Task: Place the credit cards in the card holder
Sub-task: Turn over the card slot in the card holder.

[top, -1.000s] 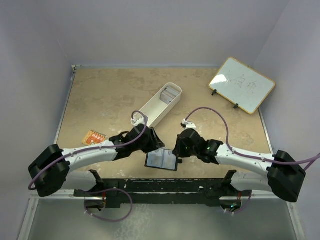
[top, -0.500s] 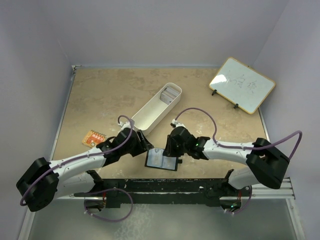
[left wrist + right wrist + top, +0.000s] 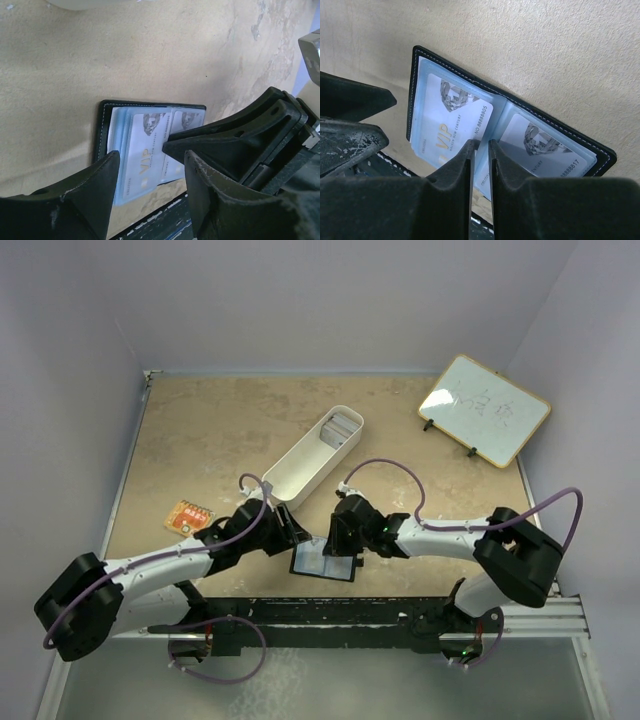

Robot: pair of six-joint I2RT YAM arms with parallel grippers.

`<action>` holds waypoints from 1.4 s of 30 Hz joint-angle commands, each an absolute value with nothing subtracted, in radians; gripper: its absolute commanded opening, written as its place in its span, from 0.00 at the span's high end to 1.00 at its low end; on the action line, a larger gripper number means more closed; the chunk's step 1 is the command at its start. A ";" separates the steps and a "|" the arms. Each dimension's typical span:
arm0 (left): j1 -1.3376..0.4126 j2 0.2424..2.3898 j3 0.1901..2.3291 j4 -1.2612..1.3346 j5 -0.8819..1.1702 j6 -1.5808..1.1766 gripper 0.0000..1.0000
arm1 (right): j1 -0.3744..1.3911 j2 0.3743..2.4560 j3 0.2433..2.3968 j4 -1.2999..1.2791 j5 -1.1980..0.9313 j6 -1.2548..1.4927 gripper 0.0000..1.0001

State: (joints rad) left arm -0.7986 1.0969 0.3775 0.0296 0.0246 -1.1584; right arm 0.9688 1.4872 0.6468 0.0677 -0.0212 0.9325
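Fingers (image 3: 95,185) of the left gripper (image 3: 151,162) stand spread with nothing between them, at the left far corner of the card holder (image 3: 150,127). Fingers (image 3: 450,200) of the right gripper (image 3: 480,144) are drawn almost together, leaving only a narrow slit, with their tips over the card holder's central fold; whether a thin card is nipped in that slit cannot be told. Card holder lies open and flat on the table (image 3: 200,440), close to the near edge, black cover down and blue-tinted clear sleeves up. Two credit cards (image 3: 451,120) sit inside the sleeves, one in each half, both pale with a diamond emblem; the one in the half on the left gripper's side reads "VIP". Overhead view: the two grippers meet the card holder from opposite sides, left arm from its left, right arm from its right. White tray (image 3: 300,462) lies just beyond the card holder, set at an angle, with a stack of further cards in its far end. Orange packet (image 3: 188,516) lies well to the left of the card holder; whiteboard (image 3: 484,408) stands propped far beyond it, to the right
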 commanded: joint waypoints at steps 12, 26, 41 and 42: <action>-0.792 1.153 0.368 0.160 0.085 -1.154 0.48 | 0.974 1.534 0.660 0.070 -0.008 0.916 0.89; -0.792 1.204 0.351 0.257 0.154 -1.197 0.56 | 0.976 1.536 0.643 0.106 -0.029 0.899 0.90; -0.796 1.105 0.349 0.082 0.082 -1.281 0.95 | 0.977 1.589 0.659 0.235 -0.138 0.774 0.88; -0.797 1.089 0.348 0.067 0.073 -1.286 0.95 | 0.977 1.591 0.662 0.239 -0.141 0.767 0.88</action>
State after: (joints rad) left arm -0.7979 1.1568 0.3489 0.1093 0.1165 -1.2484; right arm 0.9688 1.5707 0.6453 0.2237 -0.1234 0.8265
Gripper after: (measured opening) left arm 0.061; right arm 0.119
